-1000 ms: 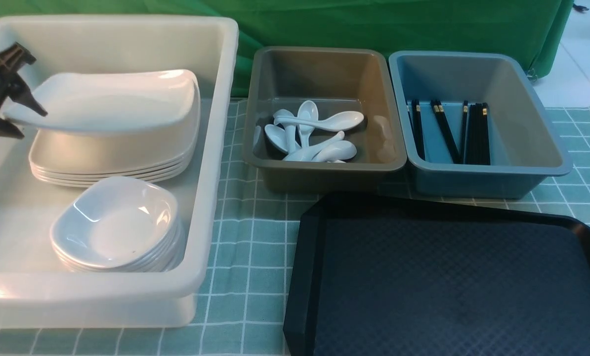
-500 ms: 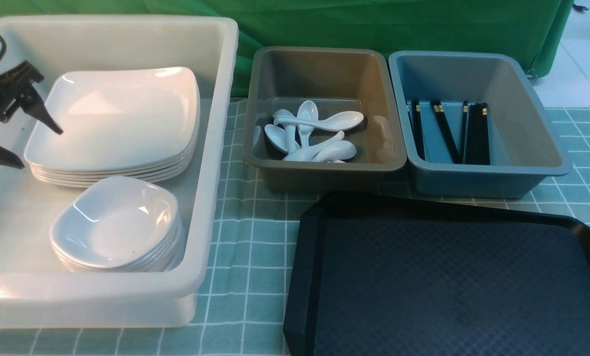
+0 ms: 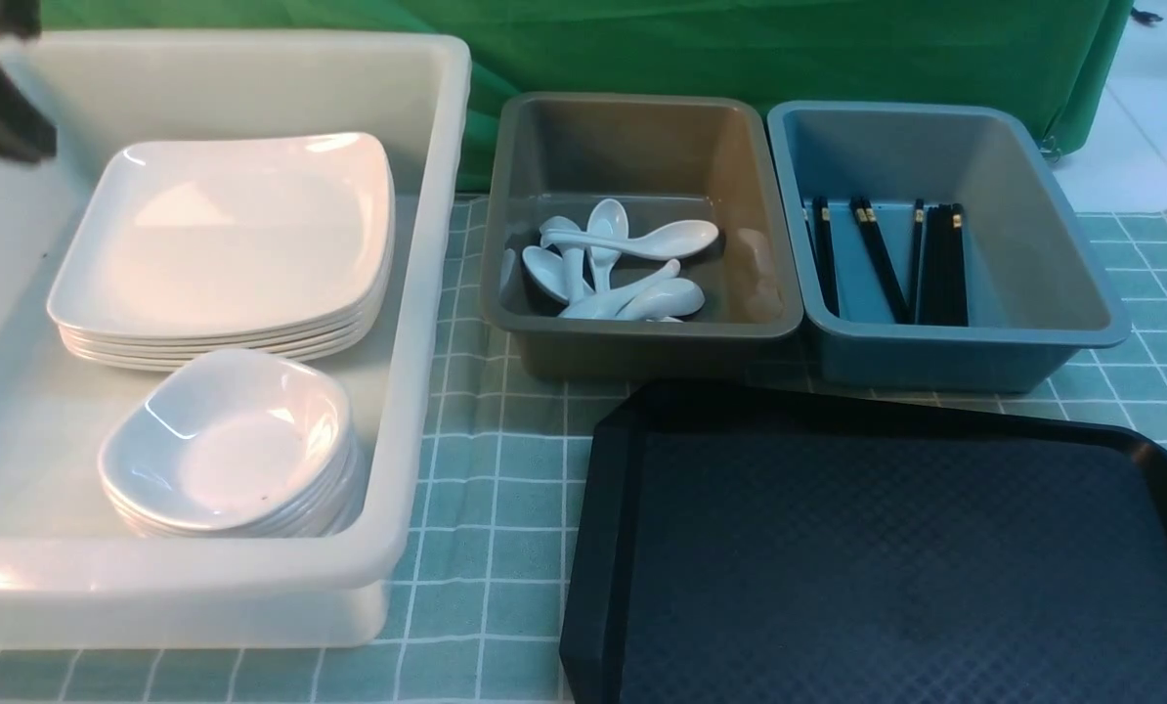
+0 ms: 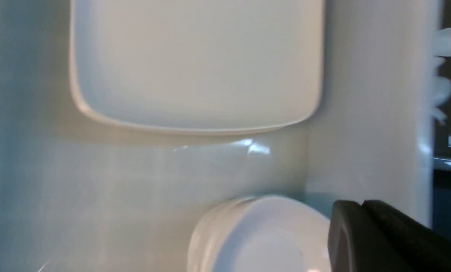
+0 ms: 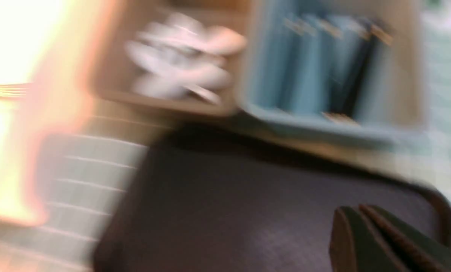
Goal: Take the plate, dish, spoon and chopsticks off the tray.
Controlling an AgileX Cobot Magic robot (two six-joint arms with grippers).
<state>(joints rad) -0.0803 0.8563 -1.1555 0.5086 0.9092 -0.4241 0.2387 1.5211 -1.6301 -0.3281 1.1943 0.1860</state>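
The large white plate [image 3: 227, 230] lies flat on top of a stack of plates in the white bin [image 3: 427, 293]; it also shows in the left wrist view [image 4: 195, 64]. A stack of small white dishes [image 3: 232, 445] sits in front of it. My left gripper [image 3: 2, 108], blurred at the bin's far left corner, is above and clear of the plate; the left wrist view shows it [image 4: 362, 204] shut and empty. White spoons [image 3: 623, 264] lie in the grey bin. Black chopsticks [image 3: 935, 259] lie in the blue bin. The black tray [image 3: 886, 557] is bare. My right gripper [image 5: 356, 209] is shut and empty over the tray.
The grey bin [image 3: 642, 332] and the blue bin [image 3: 955, 347] stand side by side behind the tray. A green checked cloth [image 3: 486, 469] covers the table. A green curtain [image 3: 740, 49] hangs at the back.
My left gripper let go of the plate, which dropped flat onto the stack. The gripper then rose up and away to the bin's far left corner and closed.
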